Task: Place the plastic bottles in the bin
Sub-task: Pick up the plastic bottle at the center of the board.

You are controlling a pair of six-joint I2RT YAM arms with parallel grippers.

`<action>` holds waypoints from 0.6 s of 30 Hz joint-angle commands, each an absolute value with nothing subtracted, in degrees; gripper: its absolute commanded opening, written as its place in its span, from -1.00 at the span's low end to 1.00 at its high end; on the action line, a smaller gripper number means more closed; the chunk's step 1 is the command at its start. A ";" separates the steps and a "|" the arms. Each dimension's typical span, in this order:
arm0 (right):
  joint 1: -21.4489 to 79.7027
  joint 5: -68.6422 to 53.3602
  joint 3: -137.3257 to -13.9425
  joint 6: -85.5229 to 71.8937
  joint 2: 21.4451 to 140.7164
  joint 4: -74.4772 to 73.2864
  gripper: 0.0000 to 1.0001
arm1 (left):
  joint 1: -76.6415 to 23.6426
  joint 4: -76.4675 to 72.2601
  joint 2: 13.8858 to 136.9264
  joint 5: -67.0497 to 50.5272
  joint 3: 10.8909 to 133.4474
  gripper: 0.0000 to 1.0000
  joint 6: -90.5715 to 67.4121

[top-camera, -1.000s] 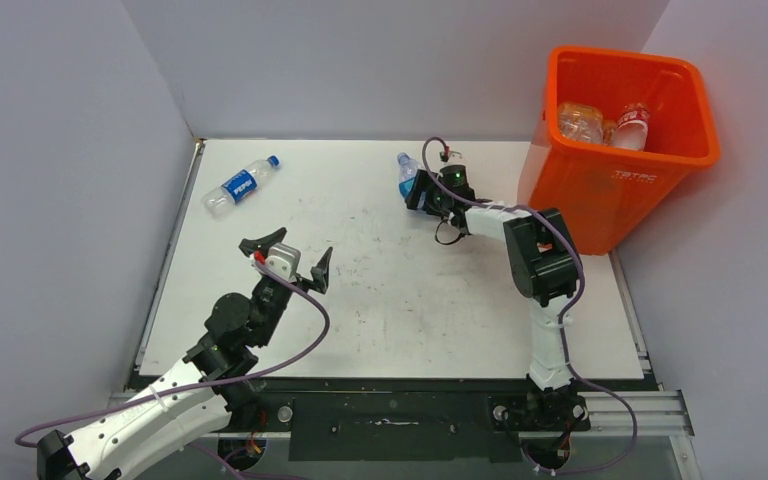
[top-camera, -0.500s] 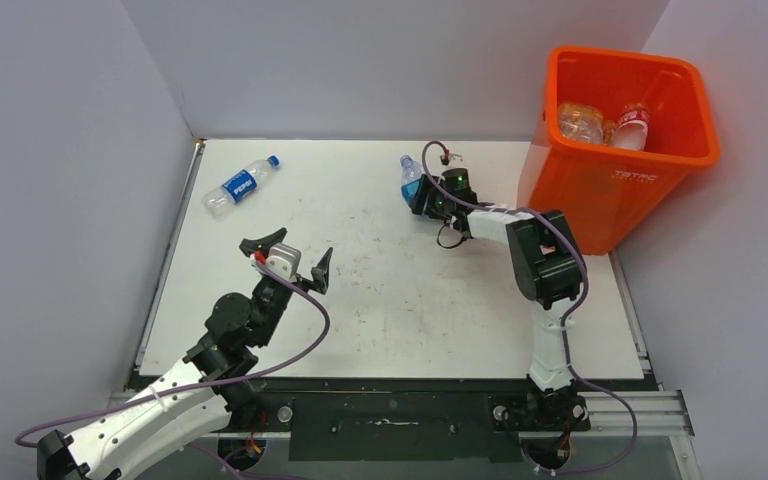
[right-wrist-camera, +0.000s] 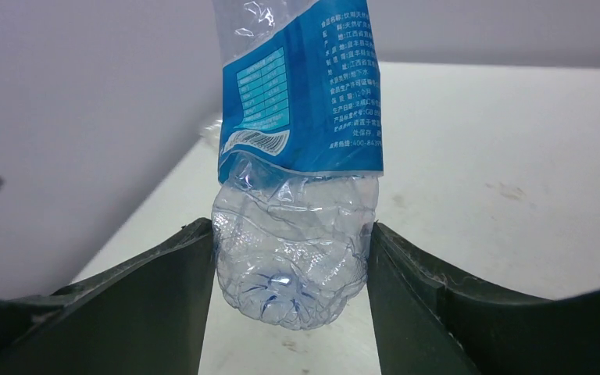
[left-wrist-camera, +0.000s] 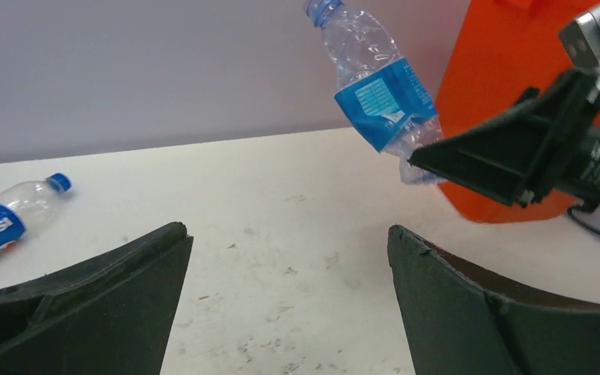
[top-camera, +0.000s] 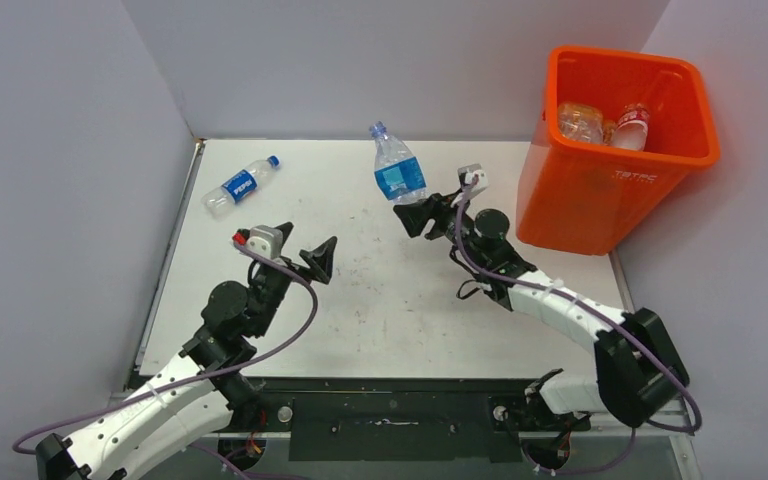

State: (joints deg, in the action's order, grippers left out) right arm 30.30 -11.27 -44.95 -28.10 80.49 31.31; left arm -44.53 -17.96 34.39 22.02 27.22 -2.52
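A scuffed white table (top-camera: pixel 400 310) sits boxed in by plain grey walls (top-camera: pixel 360 60), and above its far middle a clear bottle (top-camera: pixel 397 170) with a blue label and blue cap hangs in the air, neck up and tipped towards the left. The right gripper (right-wrist-camera: pixel 289 228) pinches it low down, one finger on each side of the crumpled base. That low grip leaves most of the body standing free above the jaws, which should let the bottle drop cleanly once it is over an opening. The bin (top-camera: pixel 600 190) stands just to the right, off the table's far right corner, its rim higher than the held bottle's base, so the arm will likely need more height before it swings across. Two bottles (top-camera: pixel 582 121) already lie inside, one with a red label. Well apart, near the far left corner, a Pepsi bottle (top-camera: pixel 240 185) lies on its side. The left gripper (left-wrist-camera: pixel 287 233) hovers over the near left of the table with its fingers spread wide and nothing between them, aimed towards the far middle, with the Pepsi bottle off to its left.
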 commanded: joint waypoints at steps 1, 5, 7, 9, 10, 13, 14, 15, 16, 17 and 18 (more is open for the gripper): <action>33.93 -13.86 -36.72 -31.58 70.78 45.47 -0.89 | -41.47 -16.25 36.16 14.62 35.24 0.92 -20.02; 38.42 -11.51 -32.73 -32.09 63.35 46.91 -0.89 | -39.44 -19.13 37.93 7.74 36.73 0.92 -33.08; 40.66 -10.81 -31.27 -32.99 61.18 48.20 -0.89 | -39.40 -25.61 37.78 5.43 34.34 0.92 -37.45; 43.18 -9.69 -29.92 -33.03 59.08 49.71 -0.89 | -39.36 -34.77 37.61 3.55 30.69 0.92 -38.98; 44.30 -9.00 -29.17 -32.95 58.30 50.53 -0.89 | -39.25 -37.74 37.85 3.15 29.16 0.92 -39.47; 48.50 -6.37 -28.01 -31.66 56.55 51.17 -0.89 | -38.59 -37.95 39.79 1.00 30.24 0.93 -41.15; 49.77 -5.65 -27.77 -31.16 56.36 51.26 -0.89 | -38.35 -37.63 40.80 -0.62 31.05 0.93 -41.44; 50.83 -5.10 -27.52 -30.73 56.36 51.63 -0.89 | -38.32 -37.59 41.72 -2.23 31.59 0.92 -41.86; 52.11 -4.67 -27.30 -30.19 56.50 52.09 -0.89 | -38.32 -37.91 42.39 -3.22 31.93 0.92 -42.29; 53.26 -4.00 -27.13 -29.59 56.60 52.26 -0.89 | -38.29 -38.61 43.12 -3.92 32.03 0.92 -42.76; 54.35 -3.26 -26.89 -29.06 56.60 52.66 -0.89 | -38.28 -39.49 43.68 -4.31 32.07 0.92 -43.23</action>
State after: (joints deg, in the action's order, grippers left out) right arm 50.94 -6.96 -27.86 -31.53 57.41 46.94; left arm -38.65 -33.04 41.78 1.56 29.41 -39.24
